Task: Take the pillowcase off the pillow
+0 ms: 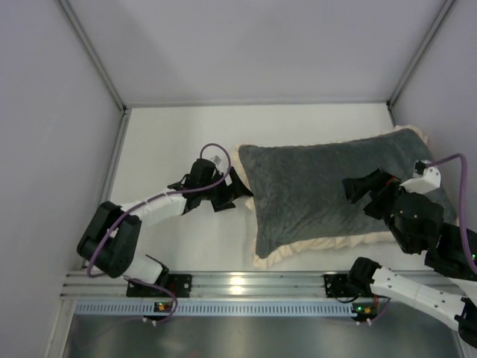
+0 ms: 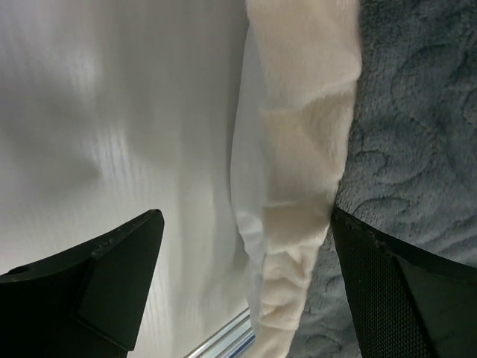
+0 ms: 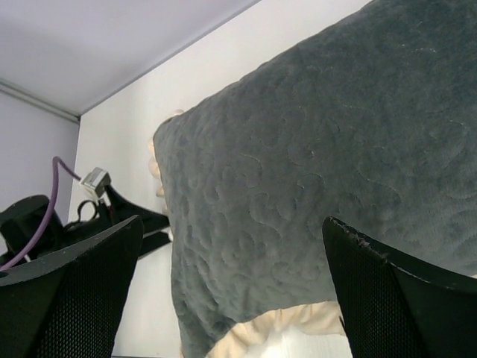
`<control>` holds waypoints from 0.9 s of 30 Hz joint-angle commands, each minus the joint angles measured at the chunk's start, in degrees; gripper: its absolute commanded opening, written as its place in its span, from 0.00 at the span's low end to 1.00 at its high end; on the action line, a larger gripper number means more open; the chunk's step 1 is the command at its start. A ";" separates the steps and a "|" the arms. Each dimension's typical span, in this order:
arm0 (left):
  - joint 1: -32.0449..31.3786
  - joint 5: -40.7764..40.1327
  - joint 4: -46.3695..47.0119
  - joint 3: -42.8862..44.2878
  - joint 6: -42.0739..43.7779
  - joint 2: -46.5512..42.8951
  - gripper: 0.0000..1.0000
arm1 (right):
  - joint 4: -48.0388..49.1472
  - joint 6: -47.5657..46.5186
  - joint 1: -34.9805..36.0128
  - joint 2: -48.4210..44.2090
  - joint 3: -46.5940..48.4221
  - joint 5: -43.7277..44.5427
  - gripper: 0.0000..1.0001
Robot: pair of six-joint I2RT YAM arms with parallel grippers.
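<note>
The left wrist view shows the left gripper [image 2: 246, 224], jaws spread, straddling the cream frill [image 2: 302, 186]. From above, the plump grey pillowcase [image 1: 328, 186] lies centre right, with the right gripper [image 1: 356, 188] over it, jaws spread.

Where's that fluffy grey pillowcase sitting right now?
In the top view the pillowcase lies on the white table, right of centre, with the left gripper at its left frilled edge and the right gripper over its right half.

The top camera looks down on the whole pillowcase [image 1: 320, 186], the left wrist camera sits close at its frill [image 2: 305, 186], and the right wrist camera looks across its grey face.
</note>
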 commanded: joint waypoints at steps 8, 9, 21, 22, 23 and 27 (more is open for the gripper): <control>-0.28 7.74 30.87 0.54 -6.68 13.07 0.49 | 1.91 -4.13 -0.54 0.57 0.54 -2.70 0.99; -0.28 7.74 32.02 0.37 -7.04 13.95 0.35 | 2.18 -4.22 -0.63 0.22 0.19 -2.78 0.99; 18.50 3.86 2.00 1.23 4.90 -4.14 0.00 | 3.84 -5.19 -0.63 4.69 -5.17 -4.54 1.00; 21.40 4.83 -1.16 2.38 6.22 -4.93 0.00 | 4.46 -5.19 -0.63 4.95 -5.70 -4.89 0.99; 27.08 7.36 -3.63 4.13 8.58 -6.33 0.00 | 5.16 -5.19 -0.63 5.31 -6.31 -5.42 0.99; 41.27 11.34 -15.40 7.57 14.13 -8.45 0.00 | 8.24 -5.19 -0.63 6.71 -8.51 -6.47 1.00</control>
